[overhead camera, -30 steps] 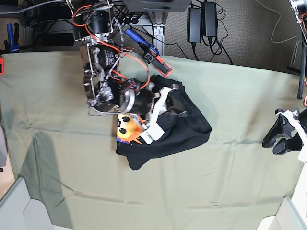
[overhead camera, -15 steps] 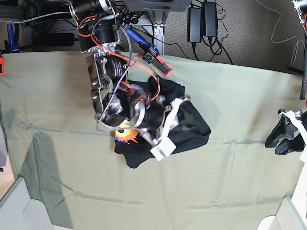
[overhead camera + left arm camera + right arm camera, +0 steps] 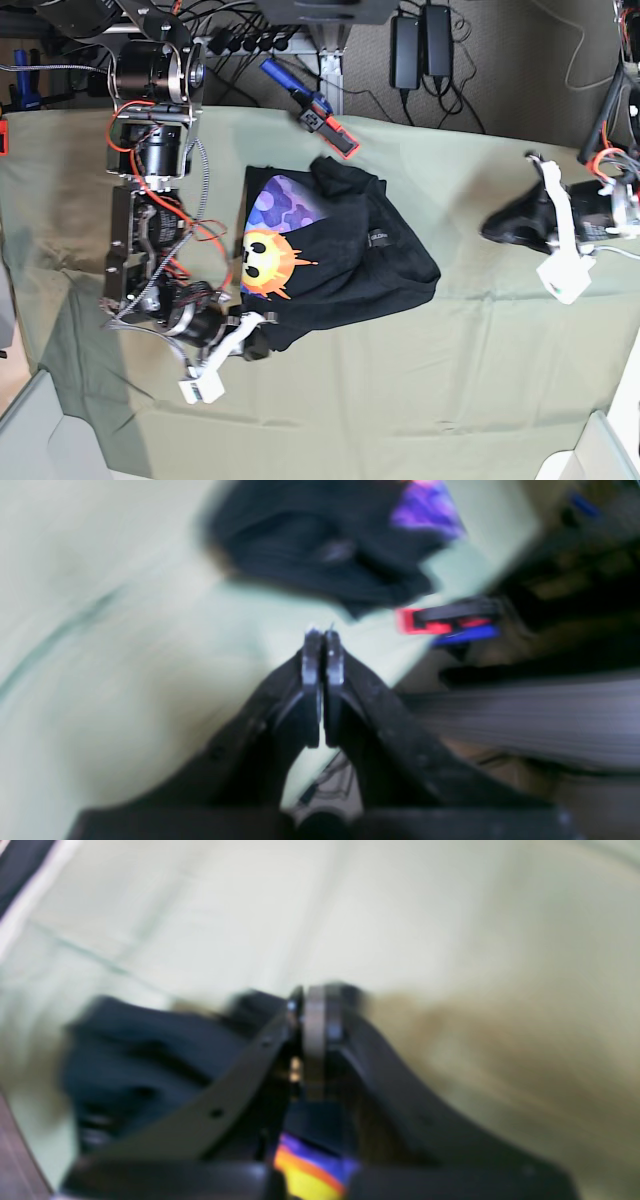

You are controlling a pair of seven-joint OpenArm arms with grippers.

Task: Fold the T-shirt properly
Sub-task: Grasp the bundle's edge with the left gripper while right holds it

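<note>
Two end effectors are in view, and neither holds the garment clear of the surface. The T-shirt (image 3: 335,262) lies bunched near the middle of the green cloth (image 3: 480,360), sun-face print (image 3: 268,262) up, with a purple patch above the print. Its outline is irregular: no flat panel, no squared edges, sleeves not distinguishable. Judgement: folding is at an early stage; the shirt is crumpled rather than folded and would need spreading before any proper fold.

Right end effector (image 3: 250,340) sits at the T-shirt's lower left corner. In the right wrist view its fingers (image 3: 315,1040) are pressed together, with black fabric beside and below them; that view is blurred, so I cannot tell whether cloth is caught between them.

Left end effector (image 3: 500,225) is well apart from the T-shirt, to the garment's right in the base view. In the left wrist view its fingers are pressed together with nothing between them.

Other items: a red and blue clamp-like tool (image 3: 322,118) lies at the cloth's far edge, just beyond the T-shirt's upper corner. Power adapters (image 3: 420,45) and cables sit behind the surface, off the work area. The tool could snag the shirt if it is spread towards that edge.
</note>
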